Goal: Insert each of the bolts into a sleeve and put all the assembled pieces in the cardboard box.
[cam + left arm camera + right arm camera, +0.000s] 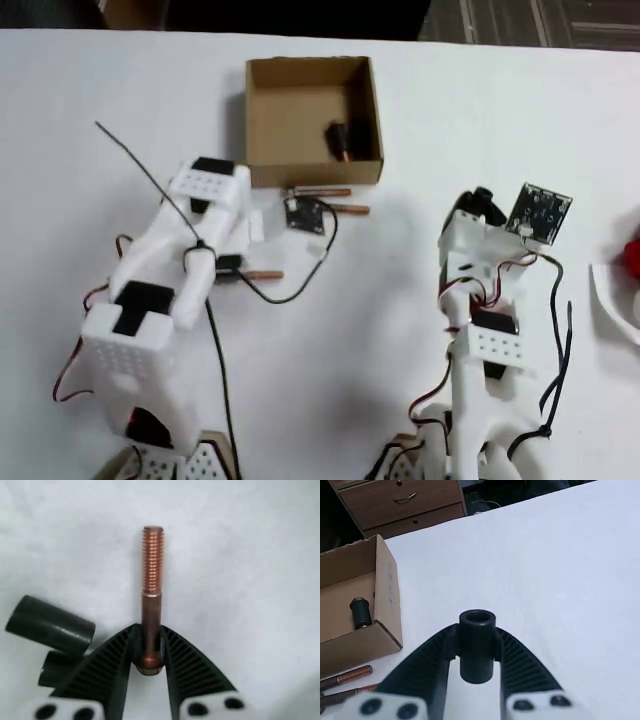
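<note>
My left gripper (150, 632) is shut on the head end of a copper bolt (151, 580), which lies flat on the white table with its thread pointing away. In the high view this gripper (232, 266) and bolt (266, 274) are left of centre. Two black sleeves (50, 625) (56, 668) lie beside the fingers. My right gripper (476, 630) is shut on a black sleeve (477, 645), held upright with its bore facing up; it sits at the right (481, 203). The cardboard box (262, 120) holds two assembled pieces (340, 140). Two loose bolts (320, 192) (347, 209) lie in front of the box.
A black cable (215, 340) runs across the table by the left arm. A red object (632, 255) and a white curved piece (610, 300) sit at the right edge. A wooden drawer unit (405, 500) stands beyond the table.
</note>
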Controlling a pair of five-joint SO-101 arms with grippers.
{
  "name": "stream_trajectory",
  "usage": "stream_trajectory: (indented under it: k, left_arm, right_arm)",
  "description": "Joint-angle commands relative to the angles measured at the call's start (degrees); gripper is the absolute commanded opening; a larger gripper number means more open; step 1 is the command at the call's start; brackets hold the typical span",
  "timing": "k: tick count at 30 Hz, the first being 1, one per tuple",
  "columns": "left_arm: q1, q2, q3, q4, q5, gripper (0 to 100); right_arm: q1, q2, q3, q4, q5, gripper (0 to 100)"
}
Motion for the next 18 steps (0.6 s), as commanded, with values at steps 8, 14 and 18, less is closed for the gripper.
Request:
stream_trajectory:
  k: [8,14,18]
  left_arm:
    - [-0.8,-0.4,-1.6,0.8,4.7,3]
    - [-3.4,-0.7,-1.6,0.9,12.7,19]
    - [-4.1,-1.1,-2.2,0.7,13.6,18]
  right_arm:
    - [0.1,-2.4,-0.4,-1.1,-0.4,2.0]
    - [0.1,-2.2,-0.4,-1.1,-0.4,2.0]
    - [0.1,-2.2,-0.4,-1.1,-0.4,2.0]
